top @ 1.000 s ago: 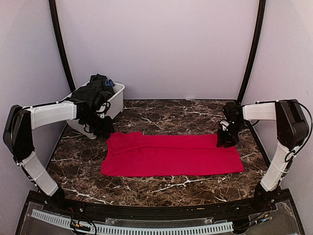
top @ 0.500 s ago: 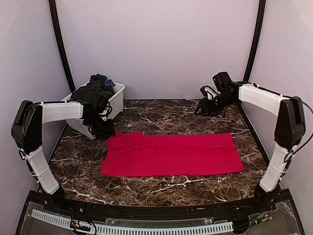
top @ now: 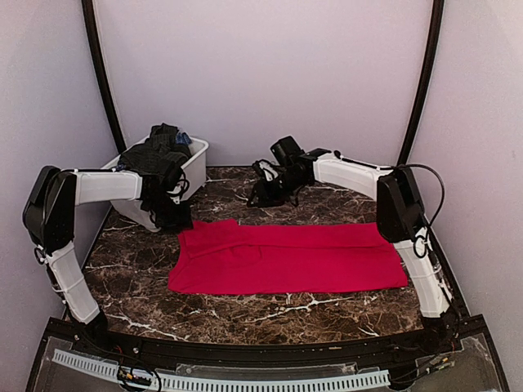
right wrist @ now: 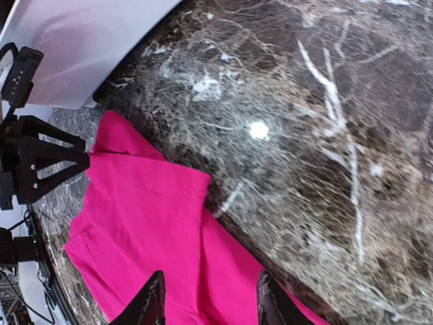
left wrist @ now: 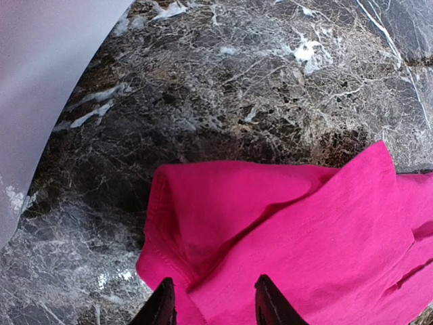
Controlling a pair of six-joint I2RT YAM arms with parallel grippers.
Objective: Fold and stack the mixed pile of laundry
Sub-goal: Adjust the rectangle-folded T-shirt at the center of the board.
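Observation:
The bright red cloth [top: 286, 257] lies spread flat in a long strip across the middle of the marble table. The rest of the laundry pile, dark garments [top: 159, 149] with a bit of blue [top: 185, 138], sits in the white bin. No orange piece shows. My left gripper [top: 169, 214] hovers open and empty over the cloth's far left corner [left wrist: 291, 237]; its fingertips [left wrist: 163, 308] are apart. My right gripper [top: 263, 194] is open and empty above the table's back middle, with the cloth's left part [right wrist: 149, 223] below it.
The white plastic bin [top: 198, 163] stands at the back left, just behind my left gripper; its wall shows in the left wrist view [left wrist: 40, 68] and the right wrist view [right wrist: 81, 47]. Curved black frame posts [top: 102, 82] rise at both back corners.
My right arm has swung from the cloth's far right corner up and leftward to the table's back middle, empty. My left arm has barely moved. The red cloth lies as before.

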